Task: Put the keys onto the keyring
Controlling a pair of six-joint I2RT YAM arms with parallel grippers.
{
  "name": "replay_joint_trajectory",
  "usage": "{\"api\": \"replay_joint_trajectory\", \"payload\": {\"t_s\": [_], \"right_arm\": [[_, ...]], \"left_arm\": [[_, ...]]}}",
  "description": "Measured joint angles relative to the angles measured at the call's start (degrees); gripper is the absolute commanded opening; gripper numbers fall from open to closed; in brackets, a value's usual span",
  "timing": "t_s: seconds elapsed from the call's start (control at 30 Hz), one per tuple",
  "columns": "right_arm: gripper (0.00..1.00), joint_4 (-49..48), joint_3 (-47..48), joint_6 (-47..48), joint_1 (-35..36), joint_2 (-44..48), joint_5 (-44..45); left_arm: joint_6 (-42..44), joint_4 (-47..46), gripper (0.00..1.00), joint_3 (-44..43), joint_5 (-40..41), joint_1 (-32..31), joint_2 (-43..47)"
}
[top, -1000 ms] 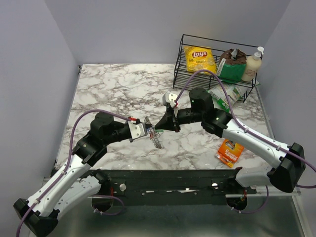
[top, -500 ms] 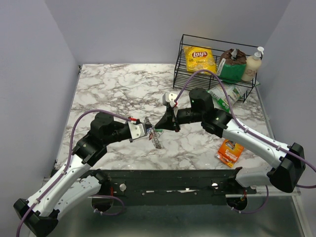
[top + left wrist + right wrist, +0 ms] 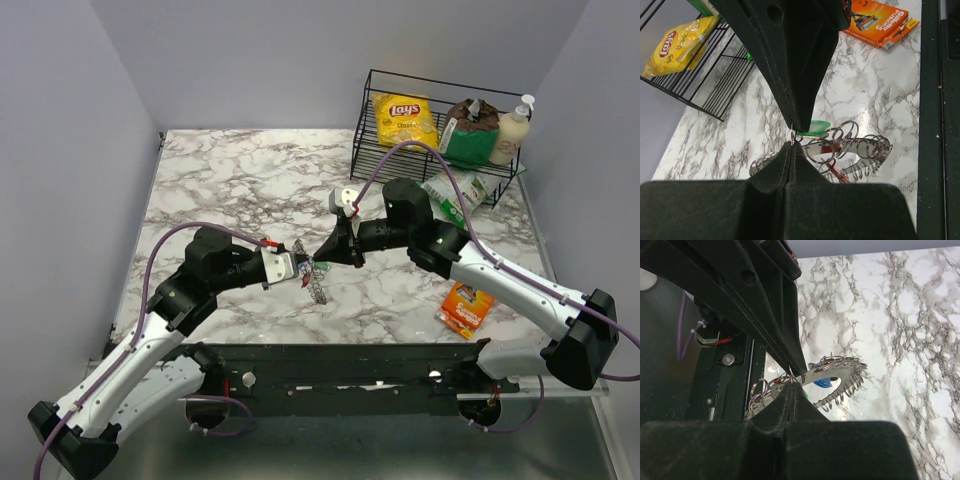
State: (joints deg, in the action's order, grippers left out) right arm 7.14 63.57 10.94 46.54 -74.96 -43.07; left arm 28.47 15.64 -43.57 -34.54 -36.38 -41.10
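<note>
The keyring (image 3: pixel 318 286) is a flat grey toothed ring that carries many small split rings. It hangs above the marble between my two grippers. It also shows in the left wrist view (image 3: pixel 860 146) and in the right wrist view (image 3: pixel 836 371). My left gripper (image 3: pixel 303 270) is shut (image 3: pixel 792 146). My right gripper (image 3: pixel 322 256) is shut (image 3: pixel 791 388). Their tips meet on one small split ring (image 3: pixel 794 136) at the keyring's rim. The pale green key (image 3: pixel 813 129) hangs at that ring. The red key (image 3: pixel 838 173) and the blue key (image 3: pixel 823 382) hang on the keyring.
An orange packet (image 3: pixel 466 308) lies on the marble at the right front. A black wire basket (image 3: pixel 437 130) at the back right holds a Lays bag, a green pack and a bottle. A green-and-white packet (image 3: pixel 455 195) lies in front of it.
Almost nothing has changed. My left gripper has shifted a trace toward the right gripper. Both stay pinched at the keyring.
</note>
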Motion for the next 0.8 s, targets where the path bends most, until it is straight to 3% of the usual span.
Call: {"api": "replay_joint_trajectory", "payload": {"t_s": [0.6,0.73,0.8], "right_arm": [[0.01,-0.2,0.0,-0.6,0.4,-0.4,0.8],[0.18,-0.2,0.0,-0.8,0.5,-0.4,0.8],[0.34,-0.4,-0.1,-0.9,0.5,-0.3,0.9]], "left_arm": [[0.0,0.2,0.0,0.0,-2.4,0.0,3.4],[0.0,0.2,0.0,0.0,-2.9,0.0,3.6],[-0.2,0.1,0.0,0.0,-3.5,0.0,3.8]]}}
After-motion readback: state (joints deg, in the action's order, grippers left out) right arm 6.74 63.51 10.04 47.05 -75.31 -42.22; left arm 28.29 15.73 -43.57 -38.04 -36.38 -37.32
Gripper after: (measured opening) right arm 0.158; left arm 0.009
